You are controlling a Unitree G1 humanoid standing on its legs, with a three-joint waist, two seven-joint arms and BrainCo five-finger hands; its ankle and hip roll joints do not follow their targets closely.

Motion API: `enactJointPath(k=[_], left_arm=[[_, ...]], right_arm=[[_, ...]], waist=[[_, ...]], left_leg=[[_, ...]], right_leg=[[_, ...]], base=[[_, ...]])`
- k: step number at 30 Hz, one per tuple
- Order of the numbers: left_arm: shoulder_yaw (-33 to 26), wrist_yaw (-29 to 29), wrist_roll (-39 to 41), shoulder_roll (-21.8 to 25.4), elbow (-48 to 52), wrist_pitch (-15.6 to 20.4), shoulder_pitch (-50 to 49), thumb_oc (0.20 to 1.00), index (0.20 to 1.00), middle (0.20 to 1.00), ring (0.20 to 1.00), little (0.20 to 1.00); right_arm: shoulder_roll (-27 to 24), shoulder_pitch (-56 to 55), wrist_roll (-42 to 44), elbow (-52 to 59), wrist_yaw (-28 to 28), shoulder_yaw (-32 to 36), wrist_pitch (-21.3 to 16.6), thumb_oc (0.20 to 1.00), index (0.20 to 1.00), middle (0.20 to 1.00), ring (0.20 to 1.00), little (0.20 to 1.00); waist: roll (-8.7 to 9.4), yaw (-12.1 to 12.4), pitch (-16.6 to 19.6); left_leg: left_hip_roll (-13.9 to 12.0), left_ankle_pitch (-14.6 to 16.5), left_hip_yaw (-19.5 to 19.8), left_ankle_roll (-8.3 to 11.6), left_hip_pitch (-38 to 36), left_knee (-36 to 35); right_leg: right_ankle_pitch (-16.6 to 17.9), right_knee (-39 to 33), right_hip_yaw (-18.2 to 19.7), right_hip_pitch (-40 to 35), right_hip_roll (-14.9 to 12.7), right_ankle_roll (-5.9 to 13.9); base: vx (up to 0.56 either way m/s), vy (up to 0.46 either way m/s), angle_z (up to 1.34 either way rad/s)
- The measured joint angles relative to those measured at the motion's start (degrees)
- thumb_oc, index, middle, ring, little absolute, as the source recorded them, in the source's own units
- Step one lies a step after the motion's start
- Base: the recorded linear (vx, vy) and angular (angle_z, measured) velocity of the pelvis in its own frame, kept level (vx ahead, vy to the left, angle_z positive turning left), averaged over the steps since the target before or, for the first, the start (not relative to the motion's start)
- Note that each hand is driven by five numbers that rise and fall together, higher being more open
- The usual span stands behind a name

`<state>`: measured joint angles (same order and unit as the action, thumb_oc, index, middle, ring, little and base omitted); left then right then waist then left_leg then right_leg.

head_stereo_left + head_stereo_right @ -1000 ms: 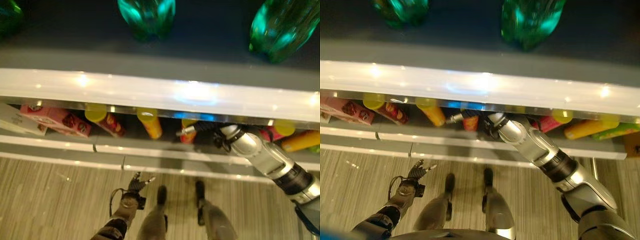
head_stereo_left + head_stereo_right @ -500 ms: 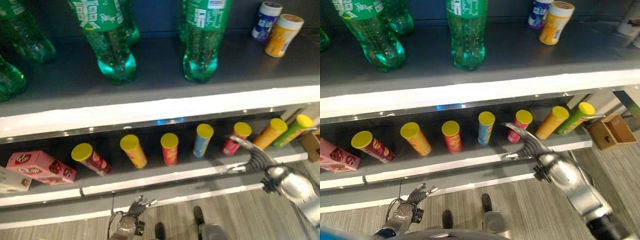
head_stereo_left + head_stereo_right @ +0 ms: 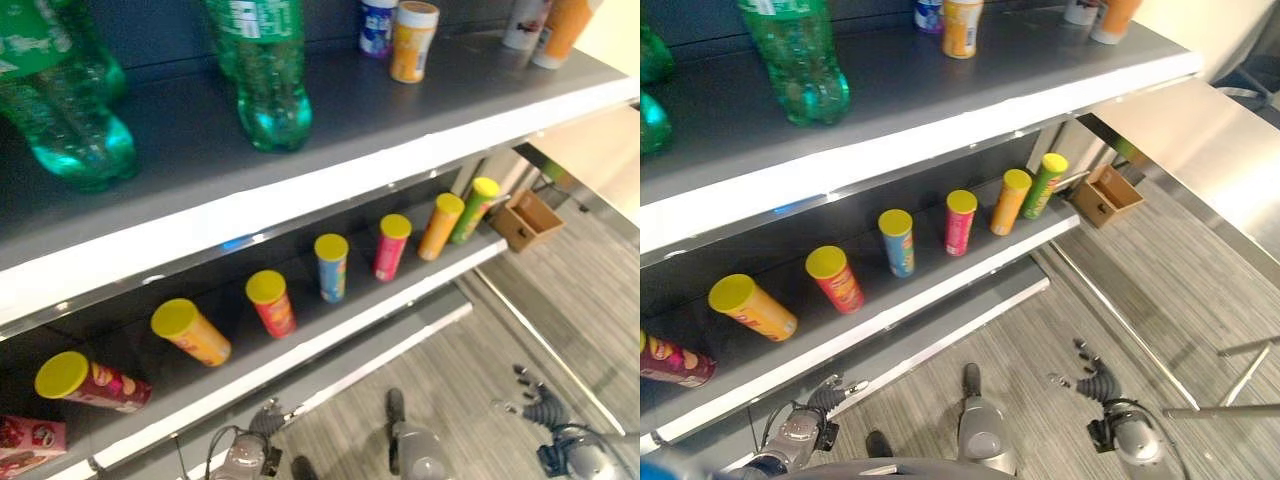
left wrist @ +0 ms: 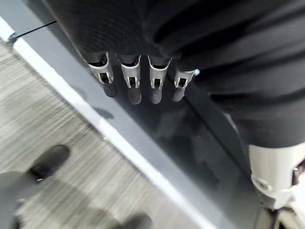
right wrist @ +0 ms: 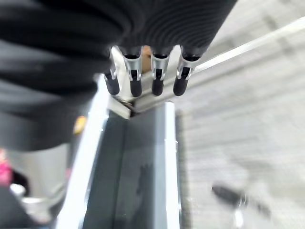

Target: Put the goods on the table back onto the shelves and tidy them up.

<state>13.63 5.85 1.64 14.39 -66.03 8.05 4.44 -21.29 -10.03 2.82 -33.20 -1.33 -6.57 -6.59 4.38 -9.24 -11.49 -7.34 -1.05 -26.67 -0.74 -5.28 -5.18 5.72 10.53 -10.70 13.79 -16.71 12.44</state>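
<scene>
Several chip cans with yellow lids stand in a row on the lower shelf (image 3: 300, 365): a red can (image 3: 271, 303), a blue can (image 3: 330, 268), a pink can (image 3: 392, 247), an orange can (image 3: 440, 226) and a green can (image 3: 473, 208). Two more cans (image 3: 190, 332) stand further left. My right hand (image 3: 540, 408) hangs over the floor, away from the shelf, open and holding nothing; its fingers (image 5: 157, 78) are straight. My left hand (image 3: 825, 398) hangs by the shelf base, open and holding nothing, with its fingers (image 4: 135, 86) relaxed.
Green bottles (image 3: 265, 75) and small jars (image 3: 412, 40) stand on the upper shelf (image 3: 330, 190). A pink box (image 3: 25, 440) lies at the lower shelf's far left. An open cardboard box (image 3: 1102, 195) sits past the shelf's right end. A steel table (image 3: 1200, 150) stands to the right.
The view has swung right and away from the shelf. My right hand has come out of the lower shelf and moved lower, with nothing in it. The left hand still hangs low.
</scene>
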Motion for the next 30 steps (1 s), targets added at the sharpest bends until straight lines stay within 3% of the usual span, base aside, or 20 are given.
enactJointPath(k=[1, 2, 4, 5, 6, 7, 8, 10, 15, 16, 17, 18, 19, 20, 21, 22, 24, 25, 27, 30], left_arm=[[0.3, 0.01, -0.15, 0.11, 0.27, -0.03, 0.11, 1.0, 1.0, 1.0, 1.0, 1.0], [0.57, 0.02, -0.14, 0.71, 0.97, -0.09, -0.5, 1.0, 1.0, 1.0, 1.0, 1.0], [0.35, -0.16, -0.05, 2.25, 2.54, -0.26, -1.81, 1.0, 1.0, 1.0, 1.0, 1.0], [-0.41, -0.34, 0.0, 2.16, 3.15, -0.43, -2.18, 1.0, 1.0, 1.0, 1.0, 1.0], [-0.51, -0.46, 0.1, 1.01, 3.61, -0.65, -2.45, 1.0, 1.0, 1.0, 1.0, 1.0], [-0.67, -1.12, 0.21, -0.66, 4.3, -0.55, -1.99, 1.0, 1.0, 1.0, 1.0, 1.0], [-0.7, -1.36, 0.34, -1.52, 3.46, -0.48, -1.68, 1.0, 1.0, 1.0, 1.0, 1.0], [-0.58, -1.36, 0.49, -2.0, 3.64, -0.5, -1.02, 1.0, 1.0, 1.0, 1.0, 1.0], [-0.5, -1.38, 0.55, -1.29, 5.7, -0.36, -0.4, 1.0, 1.0, 1.0, 1.0, 1.0], [-1.21, -4.33, 1.97, 1.19, 2.22, 0.09, 0.06, 1.0, 1.0, 1.0, 1.0, 1.0], [-1.78, -4.26, 2.26, 2.56, 1.1, -0.16, -0.01, 1.0, 1.0, 1.0, 1.0, 1.0], [-2.85, -3.42, 2.3, 3.91, 1.08, -0.3, 0.05, 1.0, 1.0, 1.0, 1.0, 1.0], [-3.11, -3.16, 2.29, 3.54, 1.24, -0.27, 0.17, 1.0, 1.0, 1.0, 1.0, 1.0], [-4.93, -2.27, 2.3, 1.98, 2.72, -0.07, -1.02, 1.0, 1.0, 1.0, 1.0, 1.0], [-6.89, -1.02, 2.57, 1.66, 3.94, 0.4, -2.09, 1.0, 1.0, 1.0, 1.0, 1.0], [-6.86, -0.29, 2.67, 1.45, 4.28, 0.59, -2.11, 1.0, 1.0, 1.0, 1.0, 1.0], [-5.8, -0.38, 2.68, 1.25, 3.15, 0.65, -2.45, 1.0, 1.0, 1.0, 1.0, 1.0], [-5.43, -0.39, 2.8, 1.34, 2.59, 0.67, -1.94, 1.0, 1.0, 1.0, 1.0, 1.0], [-4.95, -0.54, 3.26, 1.59, 2.05, 0.91, -1.91, 1.0, 1.0, 1.0, 1.0, 1.0], [-4.76, -0.66, 4.5, 1.5, 0.99, 0.92, -1.6, 1.0, 1.0, 1.0, 1.0, 1.0]], right_arm=[[1.34, -0.01, 0.11, 0.55, -0.23, -2.17, 0.25, 1.0, 1.0, 1.0, 1.0, 1.0], [3.85, 1.16, 0.8, -1.1, -0.47, -3.73, -0.02, 1.0, 1.0, 1.0, 1.0, 1.0], [6.33, 1.41, 2.02, -3.11, -0.27, -4.58, 0.04, 1.0, 1.0, 1.0, 1.0, 1.0], [7.28, 3.0, 2.23, -7.55, 0.17, -5.17, 0.08, 1.0, 1.0, 1.0, 1.0, 1.0], [7.46, 5.05, 2.26, -12.58, 0.72, -4.86, 0.82, 1.0, 1.0, 1.0, 1.0, 1.0], [6.09, 4.16, 2.27, -13.94, 1.0, -5.18, 1.78, 1.0, 1.0, 1.0, 1.0, 1.0], [5.17, 4.8, 2.28, -17.11, 1.12, -5.07, 1.28, 1.0, 1.0, 1.0, 1.0, 1.0], [3.63, 4.23, 2.58, -19.52, 1.48, -5.13, 2.51, 1.0, 1.0, 1.0, 1.0, 1.0], [2.49, 0.82, 2.91, -16.66, 2.32, -4.64, 2.09, 1.0, 1.0, 1.0, 1.0, 1.0], [1.8, 1.1, 2.9, -15.92, 2.09, -4.49, 1.99, 1.0, 1.0, 1.0, 1.0, 1.0], [1.08, 0.89, 2.86, -14.29, 2.42, -4.25, 1.81, 1.0, 1.0, 1.0, 1.0, 1.0], [-0.04, 0.75, 2.83, -12.52, 3.06, -3.8, 0.98, 1.0, 1.0, 1.0, 1.0, 1.0], [-0.91, 0.58, 2.75, -12.32, 3.38, -3.87, 0.83, 1.0, 1.0, 1.0, 1.0, 1.0], [-2.29, 0.85, 2.69, -12.0, 3.37, -4.02, 0.53, 1.0, 1.0, 1.0, 1.0, 1.0], [-2.5, 2.42, 2.59, -13.09, 3.72, -4.04, 0.16, 1.0, 1.0, 1.0, 1.0, 1.0], [-2.27, 4.27, 2.46, -15.12, 4.39, -3.98, 0.23, 1.0, 1.0, 1.0, 1.0, 1.0], [-2.34, 5.52, 2.13, -17.3, 4.93, -3.88, 0.32, 1.0, 1.0, 1.0, 1.0, 1.0], [-2.47, 4.95, 2.12, -18.6, 5.39, -2.73, 0.61, 1.0, 1.0, 1.0, 1.0, 1.0], [-2.69, 5.25, 2.12, -19.53, 6.19, -2.2, 0.92, 1.0, 1.0, 1.0, 1.0, 1.0], [-2.76, 5.53, 2.13, -19.63, 7.05, -0.18, 0.7, 1.0, 1.0, 1.0, 1.0, 1.0]], waist=[[-0.33, 1.25, -0.13], [-0.08, 2.99, 0.09], [1.69, 3.91, 1.25], [1.34, 4.4, 1.33], [-0.51, 5.06, 1.4], [-2.6, 6.21, 2.38], [-3.48, 5.91, 2.93], [-5.01, 4.61, 4.05], [-3.54, 3.79, 5.0], [-3.01, 2.67, 5.35], [-3.04, 2.79, 5.29], [-3.32, 2.37, 5.19], [-3.43, 1.78, 5.24], [-3.68, 1.91, 5.14], [-2.43, 3.71, 4.82], [-0.17, 5.33, 3.83], [1.94, 6.09, 3.13], [2.21, 6.29, 2.75], [2.83, 6.52, 2.51], [0.65, 7.64, 1.66]], left_leg=[[-1.01, 0.05, -1.85, 0.0, -0.35, 0.0], [-1.96, -0.07, -3.87, 0.95, -1.62, 0.0], [-1.93, 0.1, -4.46, 2.79, -3.25, 0.22], [-3.13, -0.34, -5.78, 5.05, -4.52, 0.41], [-6.02, -0.25, -5.68, 5.13, -4.26, 1.72], [-8.27, -0.11, -3.59, 5.4, -2.76, 4.85], [-8.38, -0.22, -2.2, 5.24, -2.6, 5.7], [-11.5, -0.61, -2.01, 5.26, -2.28, 7.24], [-16.38, -6.92, 0.89, 4.37, -1.71, 8.75], [-18.27, -10.77, 0.65, 8.37, -2.42, 9.56], [-19.18, -12.28, 0.59, 9.2, -2.9, 10.32], [-20.6, -14.9, 1.49, 11.84, -2.83, 12.36], [-20.65, -16.84, 2.54, 12.68, -2.92, 13.46], [-20.53, -18.96, 6.6, 12.09, -2.4, 15.19], [-18.97, -20.75, 15.84, 9.96, 0.56, 21.39], [-14.69, -14.03, 24.07, 12.44, 3.23, 27.97], [-7.41, -2.51, 30.25, 12.85, 7.02, 26.31], [-3.57, -0.39, 31.65, 12.62, 11.36, 23.8], [2.9, -0.07, 33.12, 12.1, 14.17, 15.85], [7.86, -1.84, 34.61, 9.89, 17.37, 8.52]], right_leg=[[-0.29, 1.59, -1.83, -0.17, -2.42, 0.33], [-0.32, 1.49, -6.77, -1.64, -5.02, 0.44], [4.72, -3.69, -8.94, -7.26, -5.6, -2.61], [0.99, -6.73, -12.15, -9.14, -3.76, -1.24], [1.59, -6.96, -12.47, -8.59, -0.52, -3.11], [0.85, -8.6, -10.0, -8.04, 2.63, -4.69], [0.59, -9.1, -9.2, -8.03, 3.99, -5.05], [-1.26, -8.33, -9.39, -8.08, 6.6, -5.33], [-3.37, -8.31, -9.25, -8.36, 11.56, -8.28], [-3.97, -8.51, -8.45, -8.86, 13.16, -9.43], [-4.06, -9.17, -7.81, -9.6, 14.09, -10.24], [-4.05, -10.44, -7.16, -11.03, 15.51, -11.29], [-4.13, -10.7, -6.7, -11.09, 16.44, -11.85], [-3.54, -10.33, -5.54, -10.73, 17.35, -13.64], [-4.29, -9.11, -2.27, -9.91, 17.35, -15.08], [-4.3, -10.0, 1.77, -10.18, 16.52, -16.57], [-3.03, -13.45, 4.15, -12.38, 16.45, -17.13], [-2.88, -15.11, 4.07, -13.69, 16.96, -17.46], [-2.93, -15.7, 5.02, -13.93, 16.69, -17.39], [-2.84, -16.45, 4.95, -15.01, 17.41, -17.48]], base=[[-0.01, -0.139, -1.14], [0.02, -0.162, -1.23], [0.06, -0.346, -0.83], [0.06, -0.324, -0.66], [0.09, -0.369, -1.16], [0.11, -0.489, -1.11], [0.11, -0.51, -0.84], [0.06, -0.337, -0.22], [0.07, -0.309, -0.16], [0.07, -0.187, -0.39], [0.05, -0.219, -0.53], [-0.03, -0.32, -0.46], [-0.02, -0.383, -0.5], [-0.01, -0.327, -0.84], [0.06, -0.19, -1.39], [0.1, -0.186, -1.49], [0.13, -0.128, -0.93], [0.1, -0.053, -0.45], [0.08, -0.039, -0.42], [0.08, -0.029, -0.64]])
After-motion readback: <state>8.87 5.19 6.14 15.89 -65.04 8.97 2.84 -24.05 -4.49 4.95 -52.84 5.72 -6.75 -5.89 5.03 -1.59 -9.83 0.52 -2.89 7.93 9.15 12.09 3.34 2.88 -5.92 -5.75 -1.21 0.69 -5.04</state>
